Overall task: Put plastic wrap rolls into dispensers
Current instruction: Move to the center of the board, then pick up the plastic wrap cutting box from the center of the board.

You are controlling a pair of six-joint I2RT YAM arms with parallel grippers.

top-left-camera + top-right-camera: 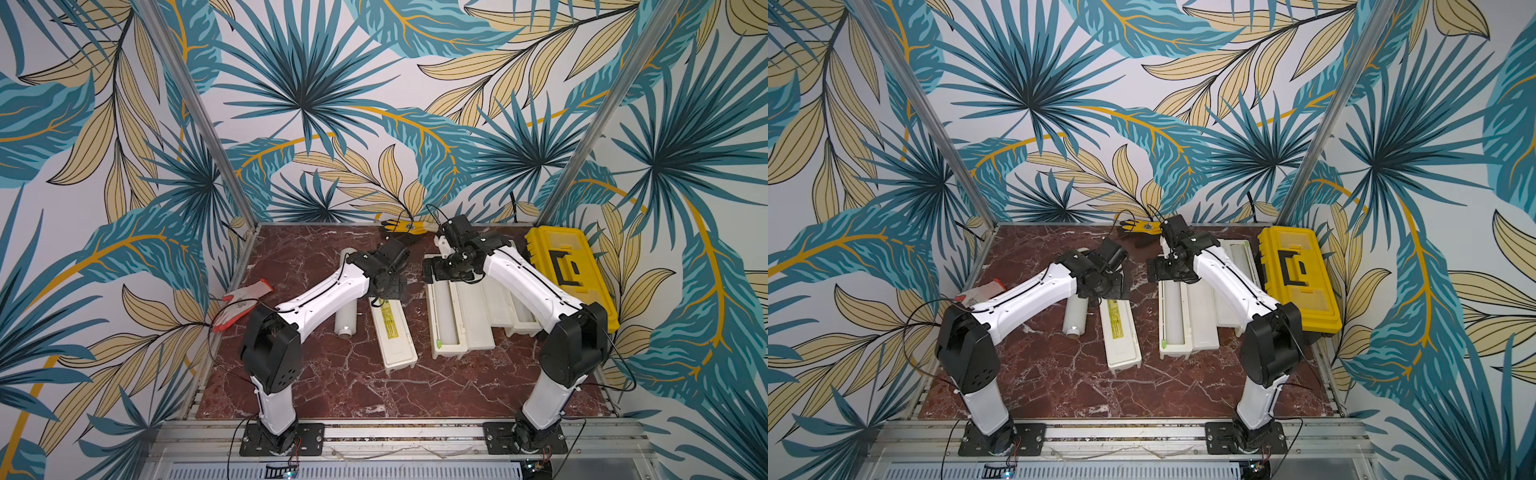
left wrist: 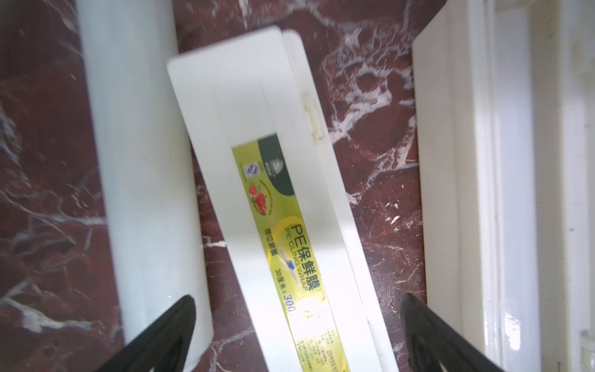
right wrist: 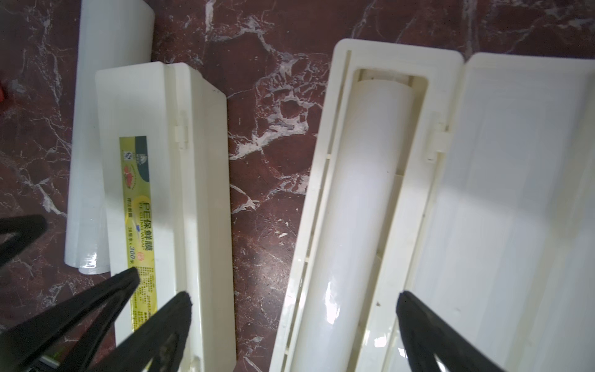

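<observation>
Long translucent-white plastic wrap roll point(image 2: 141, 180) loose on the red marble bench point(image 1: 332, 395), just outside the left gripper point(image 2: 297, 298). Directly beneath that gripper, released and empty: closed cream rectangular dispenser with yellow label point(image 2: 257, 128). Under the right gripper point(image 3: 293, 294), likewise spread wide, holding nothing: open cream dispenser point(image 3: 325, 161), second roll point(image 3: 370, 193) seated inside.
</observation>
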